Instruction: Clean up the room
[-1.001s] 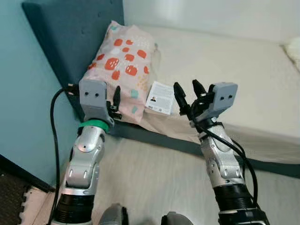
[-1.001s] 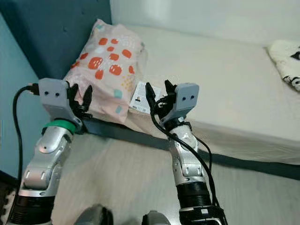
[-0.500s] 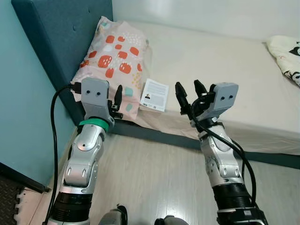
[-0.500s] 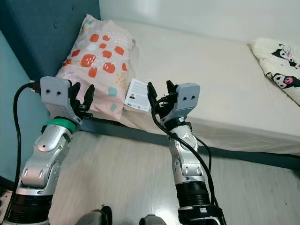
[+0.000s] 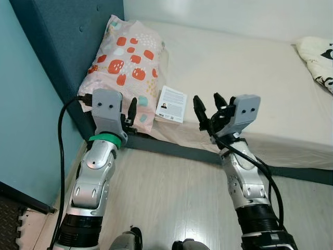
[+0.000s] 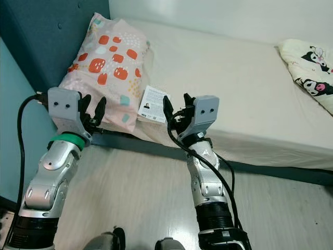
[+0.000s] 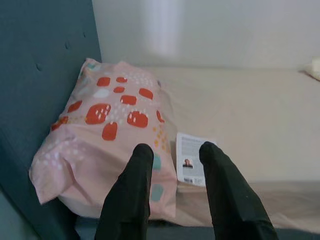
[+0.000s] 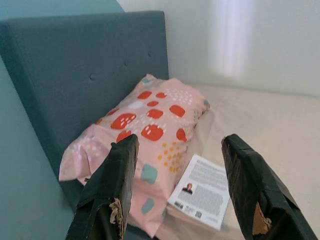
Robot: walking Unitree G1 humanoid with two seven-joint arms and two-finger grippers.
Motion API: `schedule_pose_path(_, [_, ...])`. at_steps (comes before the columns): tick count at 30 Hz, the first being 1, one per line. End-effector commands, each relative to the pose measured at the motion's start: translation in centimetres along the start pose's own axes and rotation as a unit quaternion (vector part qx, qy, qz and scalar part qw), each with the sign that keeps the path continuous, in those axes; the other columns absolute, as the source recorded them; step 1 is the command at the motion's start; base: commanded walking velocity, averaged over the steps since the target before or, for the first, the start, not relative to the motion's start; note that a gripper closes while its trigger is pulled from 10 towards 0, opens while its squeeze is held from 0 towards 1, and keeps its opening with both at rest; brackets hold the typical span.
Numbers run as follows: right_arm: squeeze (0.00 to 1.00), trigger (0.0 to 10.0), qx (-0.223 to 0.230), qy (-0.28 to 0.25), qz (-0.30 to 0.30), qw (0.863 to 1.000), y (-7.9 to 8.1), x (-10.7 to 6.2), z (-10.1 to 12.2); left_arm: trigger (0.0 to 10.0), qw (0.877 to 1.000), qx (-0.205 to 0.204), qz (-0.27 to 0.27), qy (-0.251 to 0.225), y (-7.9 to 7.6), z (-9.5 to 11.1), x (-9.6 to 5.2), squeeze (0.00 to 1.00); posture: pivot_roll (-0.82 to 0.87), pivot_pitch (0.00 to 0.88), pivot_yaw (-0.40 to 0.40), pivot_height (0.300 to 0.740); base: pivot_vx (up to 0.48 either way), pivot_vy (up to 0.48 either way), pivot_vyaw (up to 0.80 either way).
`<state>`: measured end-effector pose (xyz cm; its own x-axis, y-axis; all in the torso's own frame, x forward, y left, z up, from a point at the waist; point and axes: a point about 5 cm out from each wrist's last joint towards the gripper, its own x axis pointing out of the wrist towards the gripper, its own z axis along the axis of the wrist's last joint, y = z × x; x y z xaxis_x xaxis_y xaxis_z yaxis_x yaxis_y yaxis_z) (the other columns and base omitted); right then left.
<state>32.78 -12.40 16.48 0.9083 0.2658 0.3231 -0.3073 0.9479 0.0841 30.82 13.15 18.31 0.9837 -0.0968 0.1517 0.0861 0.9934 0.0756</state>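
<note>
A pink pillow [image 5: 127, 62] with red patches lies at the bed's [image 5: 250, 67] head end, against the dark blue headboard [image 5: 67, 47]. The left pincer [image 5: 130, 115] hovers at the bed's near edge just below the pillow's lower corner, its fingers a little apart and holding nothing. Just beside the pillow, near the bed's front edge, lies a white booklet [image 5: 171, 104]. The right pincer [image 5: 207, 110] hangs close to the booklet's right, fingers spread wide and empty. A cartoon-print blanket [image 6: 307, 62] sits at the bed's far right edge.
</note>
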Motion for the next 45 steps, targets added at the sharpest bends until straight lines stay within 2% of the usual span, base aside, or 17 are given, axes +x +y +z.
schedule_pose_path(1, [0.0, 10.0, 0.001, 0.019, -0.002, 1.0, 0.0, -0.7, -1.0, 10.0, 1.0, 0.003, -0.005, 0.014, -0.2, -0.8, -0.2, 0.0, -0.03, 0.042, -0.001, 0.74, 0.0, 0.0, 0.0])
schedule_pose_path(11, [0.0, 10.0, 0.007, 0.039, 0.001, 0.999, 0.6, -1.4, -2.4, 10.0, 0.998, -0.019, 0.012, 0.063, 0.0, -2.9, -1.0, 0.0, -0.03, 0.037, 0.002, 0.74, 0.0, 0.0, 0.0])
schedule_pose_path(16, [0.0, 10.0, 0.01, 0.106, 0.007, 0.994, 0.3, -3.2, -5.7, 10.0, 0.995, 0.024, 0.018, 0.099, 0.5, -5.6, -2.1, 0.0, -0.02, 0.008, -0.007, 0.74, 0.0, 0.0, 0.0])
schedule_pose_path(18, [0.0, 10.0, 0.022, 0.183, 0.013, 0.983, 0.2, -5.3, -8.8, 10.0, 0.987, 0.054, -0.007, 0.151, 0.5, -8.5, -3.3, 0.0, -0.02, 0.003, -0.008, 0.74, 0.0, 0.0, 0.0])
schedule_pose_path(19, [0.0, 10.0, 0.022, 0.183, 0.013, 0.983, 0.2, -5.3, -8.8, 10.0, 0.987, 0.054, -0.007, 0.151, 0.5, -8.5, -3.3, 0.0, -0.02, 0.003, -0.008, 0.74, 0.0, 0.0, 0.0])
schedule_pose_path(21, [0.0, 10.0, 0.044, 0.275, 0.009, 0.96, 0.0, -8.4, -12.2, 10.0, 0.971, 0.065, -0.03, 0.227, 0.7, -12.4, -5.2, 0.0, -0.02, 0.0, -0.005, 0.74, 0.0, 0.0, 0.0])
schedule_pose_path(22, [0.0, 10.0, 0.044, 0.275, 0.009, 0.96, 0.0, -8.4, -12.2, 10.0, 0.971, 0.065, -0.03, 0.227, 0.7, -12.4, -5.2, 0.0, -0.02, 0.0, -0.005, 0.74, 0.0, 0.0, 0.0])
schedule_pose_path(23, [0.0, 10.0, 0.047, 0.326, 0.001, 0.944, -0.2, -10.4, -13.7, 10.0, 0.958, 0.066, -0.029, 0.276, 1.3, -14.8, -6.6, 0.0, -0.02, 0.0, -0.002, 0.74, 0.0, 0.0, 0.0])
schedule_pose_path(24, [0.0, 10.0, 0.047, 0.326, 0.001, 0.944, -0.2, -10.4, -13.7, 10.0, 0.958, 0.066, -0.029, 0.276, 1.3, -14.8, -6.6, 0.0, -0.02, 0.0, -0.002, 0.74, 0.0, 0.0, 0.0])
schedule_pose_path(25, [0.0, 10.0, 0.05, 0.374, -0.01, 0.926, -0.4, -12.5, -15.1, 10.0, 0.943, 0.066, -0.019, 0.326, 2.1, -17.1, -8.4, 0.0, -0.02, 0.0, -0.003, 0.74, 0.0, 0.0, 0.0])
schedule_pose_path(26, [0.0, 10.0, 0.05, 0.374, -0.01, 0.926, -0.4, -12.5, -15.1, 10.0, 0.943, 0.066, -0.019, 0.326, 2.1, -17.1, -8.4, 0.0, -0.02, 0.0, -0.003, 0.74, 0.0, 0.0, 0.0])
schedule_pose_path(28, [0.0, 10.0, 0.057, 0.426, -0.033, 0.902, -0.9, -15.4, -16.4, 10.0, 0.92, 0.065, 0.003, 0.386, 3.4, -19.6, -10.9, 0.0, -0.03, 0.0, -0.006, 0.74, 0.0, 0.0, 0.0])
schedule_pose_path(29, [0.0, 10.0, 0.057, 0.426, -0.033, 0.902, -0.9, -15.4, -16.4, 10.0, 0.92, 0.065, 0.003, 0.386, 3.4, -19.6, -10.9, 0.0, -0.03, 0.0, -0.006, 0.74, 0.0, 0.0, 0.0])
schedule_pose_path(32, [0.0, 10.0, 0.075, 0.455, -0.076, 0.884, -2.0, -18.2, -17.0, 10.0, 0.9, 0.061, 0.043, 0.429, 5.2, -21.4, -13.7, 0.0, -0.03, 0.0, -0.021, 0.74, 0.0, 0.0, 0.0])
schedule_pose_path(36, [0.0, 10.0, 0.05, 0.471, -0.076, 0.878, -2.8, -19.3, -17.0, 10.0, 0.896, 0.059, 0.069, 0.434, 6.1, -21.8, -14.3, 0.0, -0.02, 0.0, -0.024, 0.74, 0.0, 0.0, 0.0])
schedule_pose_path(39, [0.0, 10.0, 0.038, 0.473, -0.078, 0.877, -3.1, -19.5, -17.0, 10.0, 0.896, 0.067, 0.077, 0.431, 6.4, -21.8, -14.3, 0.0, -0.02, 0.0, -0.024, 0.74, 0.0, 0.0, 0.0])
schedule_pose_path(45, [0.0, 10.0, 0.025, 0.432, -0.133, 0.892, -4.5, -18.6, -16.2, 10.0, 0.899, 0.106, 0.154, 0.397, 9.3, -21.1, -14.1, 0.0, -0.02, 0.0, -0.014, 0.74, 0.0, 0.0, 0.0])
